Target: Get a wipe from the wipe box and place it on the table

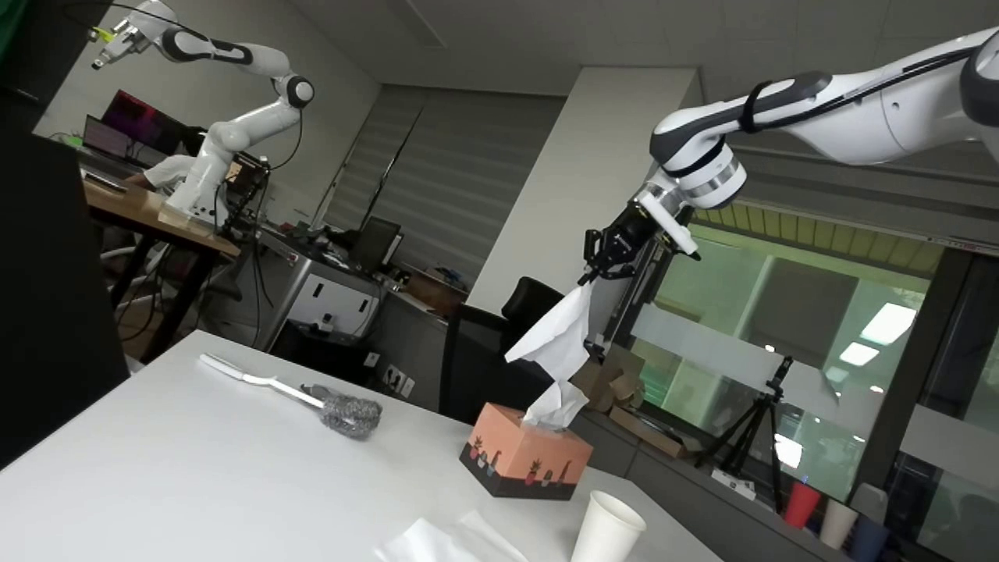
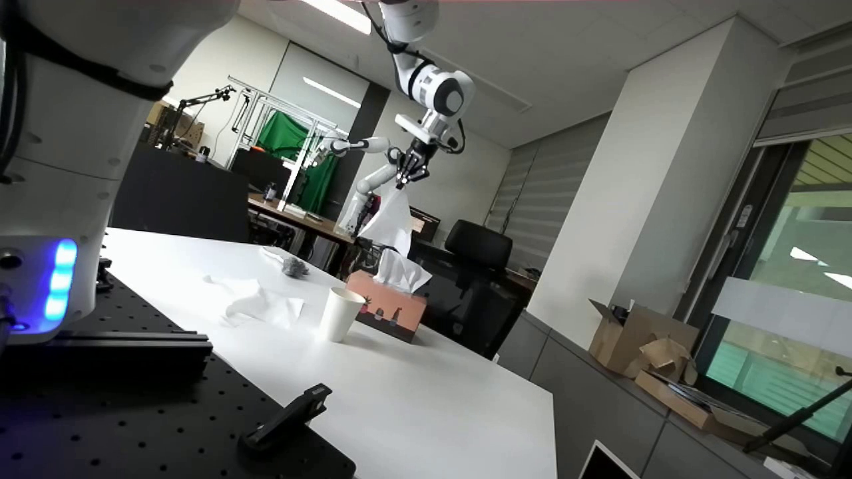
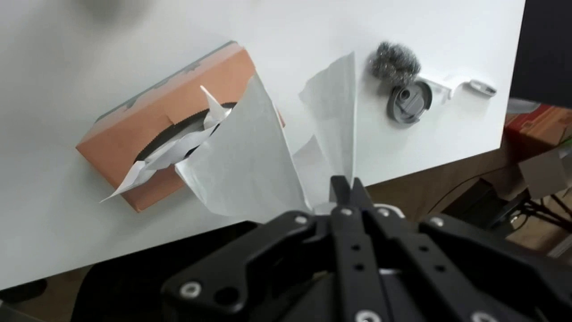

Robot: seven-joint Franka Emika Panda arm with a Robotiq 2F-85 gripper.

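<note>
The wipe box (image 1: 527, 457) is orange with a dark base and stands on the white table (image 1: 234, 460). It also shows in an exterior view (image 2: 383, 309) and the wrist view (image 3: 214, 82). A white wipe (image 1: 556, 336) hangs from my gripper (image 1: 585, 279), high above the box. The wipe also shows in the wrist view (image 3: 252, 165). The fingertips (image 3: 348, 185) are shut on its upper corner. Another wipe (image 1: 556, 404) sticks up from the box opening. The held wipe's lower end meets it in view; I cannot tell whether they touch.
A loose white wipe (image 2: 266, 303) lies flat on the table. A white paper cup (image 2: 341, 313) stands near the box. A white-handled brush with a grey scrubber head (image 3: 395, 62) lies on the table beside a grey lid (image 3: 409, 102). A black chair (image 2: 476, 243) stands behind the table edge.
</note>
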